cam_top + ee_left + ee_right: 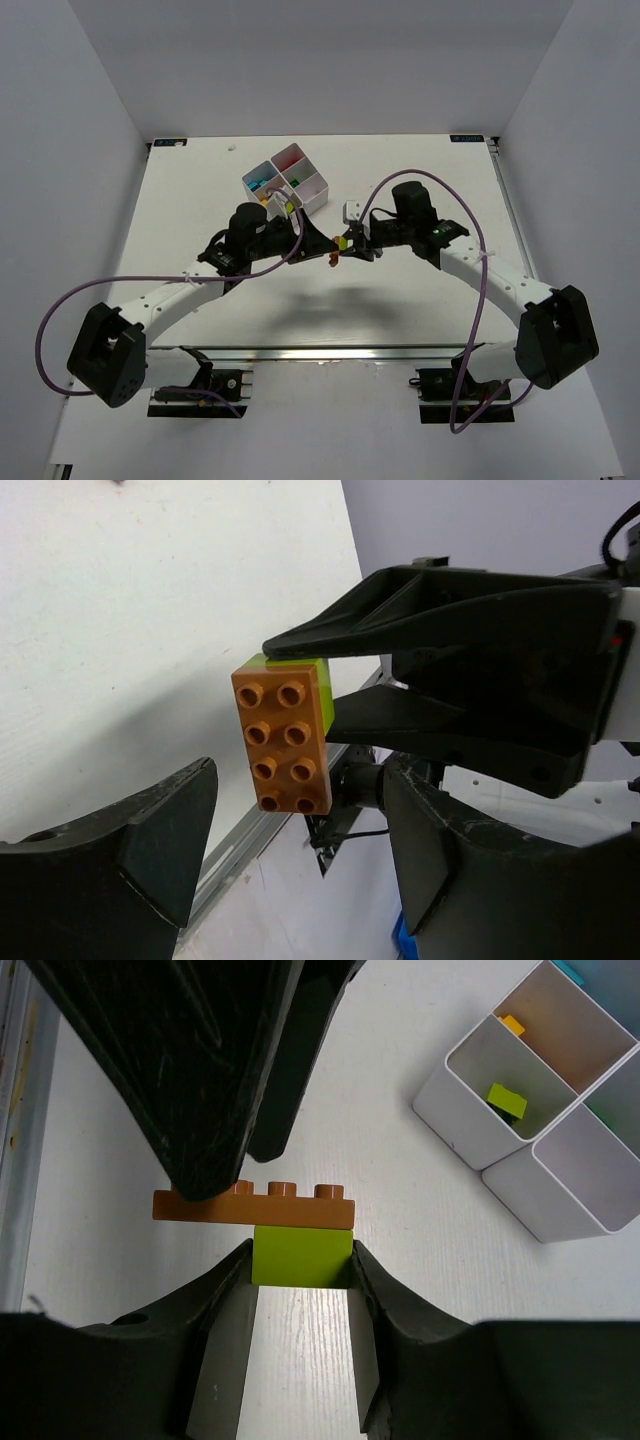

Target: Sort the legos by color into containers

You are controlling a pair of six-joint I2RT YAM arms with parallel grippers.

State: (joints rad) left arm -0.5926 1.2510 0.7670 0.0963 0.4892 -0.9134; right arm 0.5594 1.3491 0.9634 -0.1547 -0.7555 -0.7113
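— Since the right claw (300,1260) sits in the middle of it all, what does it have?
— It pinches a green brick (300,1256) by two opposite sides, up off the desk (200,200).
— Anything on that brick?
— An orange brick (282,745) is stuck on it, studs facing the left wrist camera. It is longer than the green one and runs past it at one end.
— And the left claw (298,780)?
— Its jaws stand wide, one on each side of the orange brick, with a gap on both sides in its own view. From the right wrist, one left finger covers the orange brick's free end; whether it touches, I cannot tell.
— Where is the tray (455,1120)?
— On the desk, near the claws, on the far side of the left one. A green piece (507,1100) lies in one compartment, and blue bits (262,183) in another.
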